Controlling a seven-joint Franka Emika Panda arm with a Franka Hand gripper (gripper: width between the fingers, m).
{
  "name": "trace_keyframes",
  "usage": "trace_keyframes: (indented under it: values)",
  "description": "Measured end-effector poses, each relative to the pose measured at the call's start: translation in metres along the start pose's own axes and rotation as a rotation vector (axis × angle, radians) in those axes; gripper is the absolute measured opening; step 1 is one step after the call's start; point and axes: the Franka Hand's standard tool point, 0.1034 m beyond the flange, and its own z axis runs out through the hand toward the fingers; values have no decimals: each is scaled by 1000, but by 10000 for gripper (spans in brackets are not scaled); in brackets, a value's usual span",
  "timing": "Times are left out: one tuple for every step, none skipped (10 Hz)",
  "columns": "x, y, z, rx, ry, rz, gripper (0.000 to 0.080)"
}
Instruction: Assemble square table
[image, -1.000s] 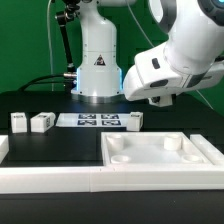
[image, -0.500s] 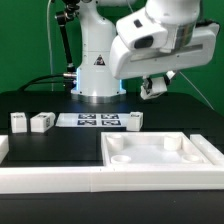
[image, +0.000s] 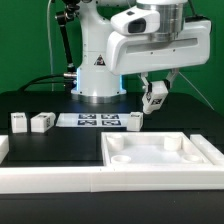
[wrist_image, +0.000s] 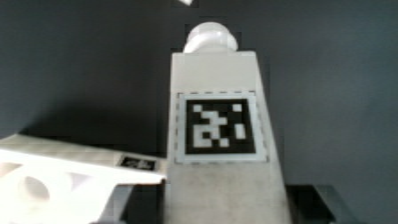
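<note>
My tool (image: 155, 98) is clamped on one leg block (wrist_image: 219, 120), clear of the bench (image: 60, 148). The wrist view cuts off its fingers (wrist_image: 313, 208).

Even, bright light — the square top (image: 160, 158) nearly bleaches out against the dark table (image: 60, 140); the wrist view's leg block (wrist_image: 217, 150) looks soft.

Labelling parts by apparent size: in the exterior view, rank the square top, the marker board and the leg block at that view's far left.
Largest: square top, though it also lies nearest the camera.
Then: marker board.
Smallest: far-left leg block.
</note>
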Motion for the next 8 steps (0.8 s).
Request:
trace_keyframes:
  values:
    - [10,5,-12,0,60,-5,290]
    - [15,8,-20,-7,91,-4,290]
    - [22,11,-21,-21,184,-6,290]
    - [21,14,-19,-35,259,-6,290]
    - [20,15,-16,-39,278,-6,290]
    - [29,16,-16,-30,264,-7,290]
    - [46,19,-23,-25,274,-12,290]
    - [62,23,-30,-25,297,-16,290]
